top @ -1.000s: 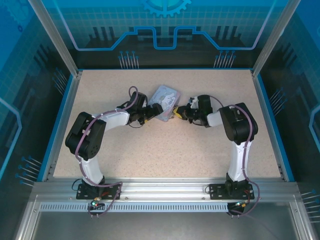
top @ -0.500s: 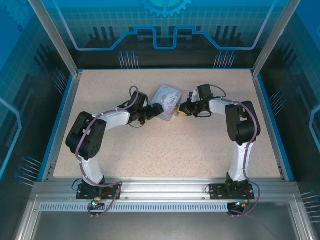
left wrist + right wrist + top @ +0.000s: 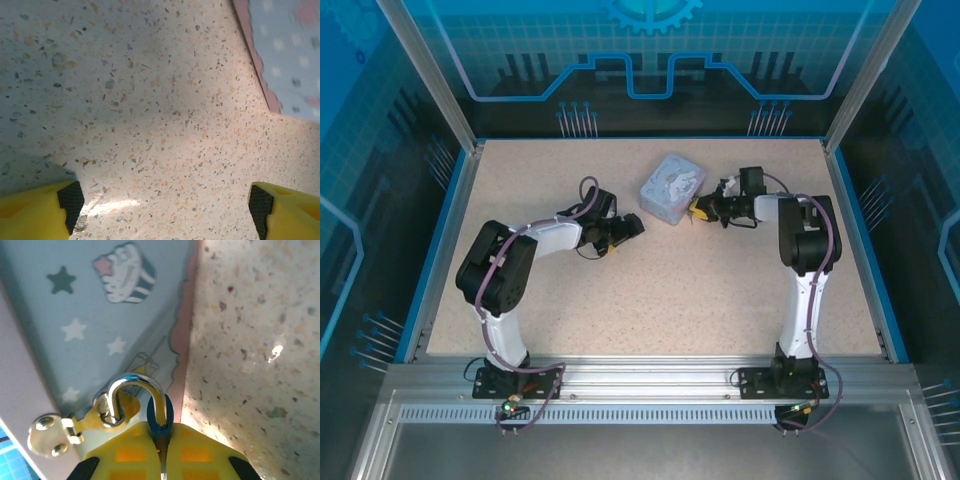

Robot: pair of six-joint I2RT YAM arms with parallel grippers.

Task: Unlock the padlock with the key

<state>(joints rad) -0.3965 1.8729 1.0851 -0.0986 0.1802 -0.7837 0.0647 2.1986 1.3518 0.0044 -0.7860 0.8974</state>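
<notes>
**Item:** padlock (image 3: 131,380). At 4 o'clock of the pale blue cartoon tin (image 3: 672,186), on the far half of the table (image 3: 650,300), toward 1 o'clock from its centre. Shackle threaded through the brass hasp (image 3: 85,422) on the tin's side. Body pinched from sight between yellow fingers (image 3: 200,455). Locked or not: cannot tell.

**Right pincer** (image 3: 161,434): clenched on the padlock, shackle standing out toward 12 o'clock in the wrist view.

**Left pincer** (image 3: 165,202): released, fingers wide apart with nothing between them. Above bare table at 7 o'clock of the tin, well apart from the padlock.

**Key:** too small to pick out. Bright fleck (image 3: 274,352) on the table at 2 o'clock of the right wrist view possibly it; cannot tell.

**Step in hand, as judged:** pulling the padlock to the right, dragging the tin with it.

**Handling notes:**
- Hold the body firmly, keyhole turned clear of the tin wall.
- Avoid tugging the shackle against the hasp; the light tin is likely to slide.
- Locate the key first and pinch it by the bow with the fingertips; lying flat, probably hard to lift.
- Align the blade with the keyhole before pushing, then turn gently without forcing.
</notes>
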